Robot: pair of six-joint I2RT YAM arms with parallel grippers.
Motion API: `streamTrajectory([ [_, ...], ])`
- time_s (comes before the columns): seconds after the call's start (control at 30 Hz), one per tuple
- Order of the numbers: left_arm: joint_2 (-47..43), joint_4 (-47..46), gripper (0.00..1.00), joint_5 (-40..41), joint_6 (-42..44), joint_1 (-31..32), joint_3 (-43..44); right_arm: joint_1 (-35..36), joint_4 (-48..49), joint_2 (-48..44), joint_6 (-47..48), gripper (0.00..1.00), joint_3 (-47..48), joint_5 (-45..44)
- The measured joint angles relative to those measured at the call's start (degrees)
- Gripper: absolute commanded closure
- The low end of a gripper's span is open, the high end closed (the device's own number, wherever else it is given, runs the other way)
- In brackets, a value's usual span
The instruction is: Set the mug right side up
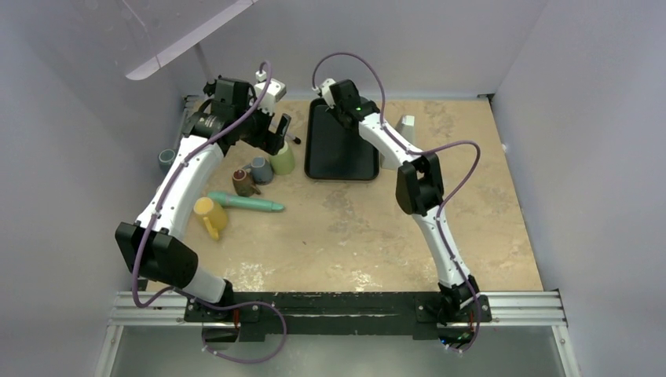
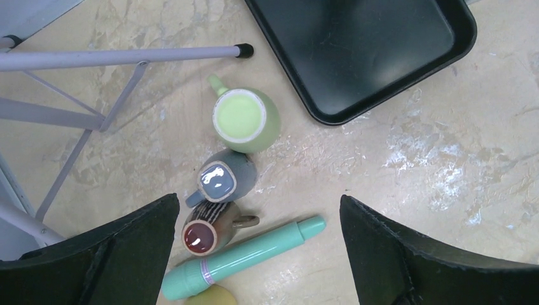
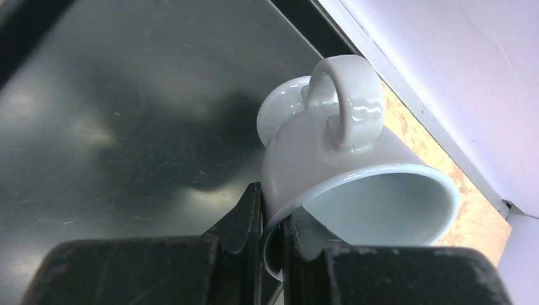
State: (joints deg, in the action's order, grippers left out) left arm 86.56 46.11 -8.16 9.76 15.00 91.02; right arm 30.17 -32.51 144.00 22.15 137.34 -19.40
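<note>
The right claw (image 3: 273,206) is closed narrowly on the rim of the white mug (image 3: 330,165), with one finger inside the mouth and one outside on the wall. The mug is tipped on its side. From the claw its body runs toward 1 o'clock in the right wrist view, its handle is uppermost at 12 o'clock and its open mouth faces the camera. It is held over the far corner of the black tray (image 3: 127,127), near the back wall. Whether its base touches the tray cannot be determined. The left claw (image 2: 259,202) is spread wide, holds nothing and hangs above a cluster of items on the worktop (image 2: 413,190). At 12 o'clock from that claw a green mug (image 2: 245,121) stands mouth down, just beside the tray's corner. A grey-blue mug (image 2: 222,178) touches the green one, and a brown mug (image 2: 206,232) sits against the grey-blue one. A teal cylinder (image 2: 245,257) lies flat at 6 o'clock, just beside the brown mug.
</note>
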Motion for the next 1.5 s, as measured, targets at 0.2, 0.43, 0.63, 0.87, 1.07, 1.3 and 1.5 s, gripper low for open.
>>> streamTrajectory([
  [0.2, 0.66, 0.15, 0.0, -0.11, 0.61, -0.28, 0.0, -3.74, 0.52, 1.66, 2.58, 1.0, 0.0, 0.48],
  [0.43, 1.88, 0.09, 0.0, -0.5, 0.59, -1.05, 0.0, -6.84, 2.62, 1.77, 3.61, 1.0, 0.02, 5.49],
  [0.63, 2.19, 0.07, 0.0, -0.61, 0.61, -1.38, 0.0, -6.29, 2.58, 1.99, 3.61, 1.0, 0.02, 8.35],
  [0.87, 2.38, 0.07, 0.0, -1.07, 0.59, -1.81, 0.0, -5.79, 2.73, 3.04, 3.61, 0.9, 0.02, 9.07],
  [1.07, 2.4, 0.02, 0.0, -1.18, 0.63, -1.88, 0.0, -5.79, 3.87, 3.8, 3.91, 0.77, 0.02, 8.9],
  [1.3, 2.47, 0.0, 0.0, -1.2, 0.9, -1.88, 0.0, -5.79, 6.03, 3.8, 4.09, 0.57, 0.07, 8.63],
  [1.5, 2.47, -0.04, 0.0, -1.2, 1.03, -1.88, 0.0, -6.01, 10.78, 3.8, 4.61, 0.48, 0.28, 8.39],
])
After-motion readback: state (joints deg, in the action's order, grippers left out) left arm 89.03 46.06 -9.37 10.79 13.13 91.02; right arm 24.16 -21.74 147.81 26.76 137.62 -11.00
